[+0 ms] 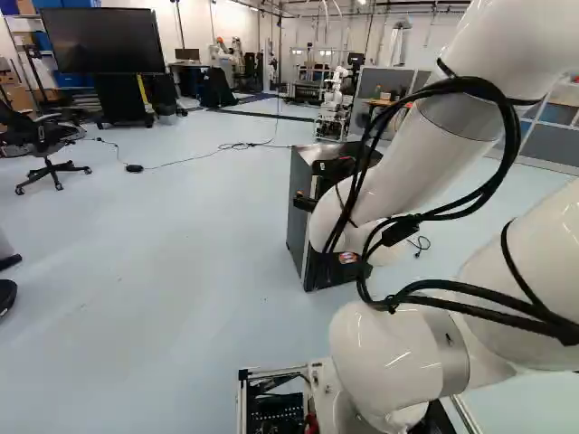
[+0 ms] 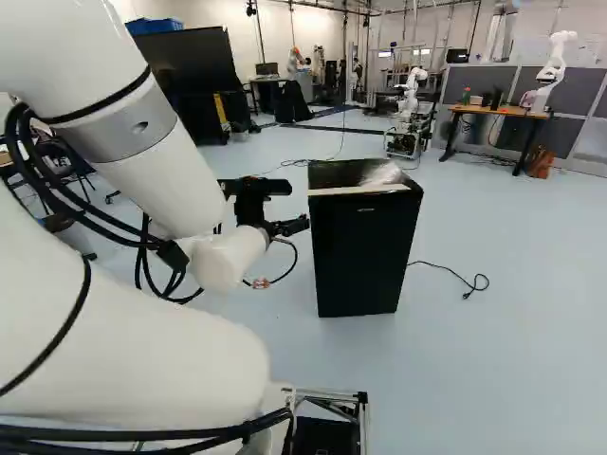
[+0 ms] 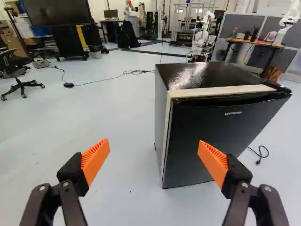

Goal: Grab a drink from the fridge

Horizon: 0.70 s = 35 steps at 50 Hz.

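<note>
Wrist view: the gripper point(image 3: 154, 141) is spread wide, with nothing between its orange pads point(image 3: 214, 162). The fridge point(image 3: 211, 136) stands on the floor point(image 3: 117, 110) ahead of it, offset to one side. The door point(image 3: 214, 143) appears closed; no drink is visible.

Step in hand, as judged: approach and open the door.

1. Align the gripper with the door's near upright edge. This is probably the free edge; confirm the hinge side before pulling.
2. Advance slowly, placing one finger at the seam. Avoid pushing the cabinet, which could slide or turn.
3. Pull along an arc about the hinge, not straight back. Leave swing room for the door and the arm point(image 2: 161, 152).

Appearance: the fridge is a low, boxy unit with a dark, plain door and a glossy black top point(image 3: 202, 75) that reflects light. Pale trim point(image 3: 221, 91) borders the door along the top and near side. Small light lettering marks the upper front.
</note>
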Available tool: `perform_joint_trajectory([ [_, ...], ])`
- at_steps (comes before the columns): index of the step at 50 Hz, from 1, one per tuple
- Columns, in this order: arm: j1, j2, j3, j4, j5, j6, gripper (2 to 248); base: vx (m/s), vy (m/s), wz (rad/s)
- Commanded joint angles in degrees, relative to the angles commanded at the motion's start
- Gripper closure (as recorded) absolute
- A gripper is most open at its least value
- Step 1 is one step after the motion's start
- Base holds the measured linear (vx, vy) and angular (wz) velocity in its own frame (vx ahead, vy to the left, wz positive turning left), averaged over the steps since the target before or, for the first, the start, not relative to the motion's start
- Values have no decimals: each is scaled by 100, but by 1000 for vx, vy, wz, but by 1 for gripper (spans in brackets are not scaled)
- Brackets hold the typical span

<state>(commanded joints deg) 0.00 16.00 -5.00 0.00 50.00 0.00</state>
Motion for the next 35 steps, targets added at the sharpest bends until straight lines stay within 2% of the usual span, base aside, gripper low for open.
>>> perform_joint_trajectory([
  [25, 3, 0, 0, 0, 0, 0, 3, 8, 0, 0],
  [35, 109, -83, -70, 12, 0, 0, 3, 0, 0, 0],
])
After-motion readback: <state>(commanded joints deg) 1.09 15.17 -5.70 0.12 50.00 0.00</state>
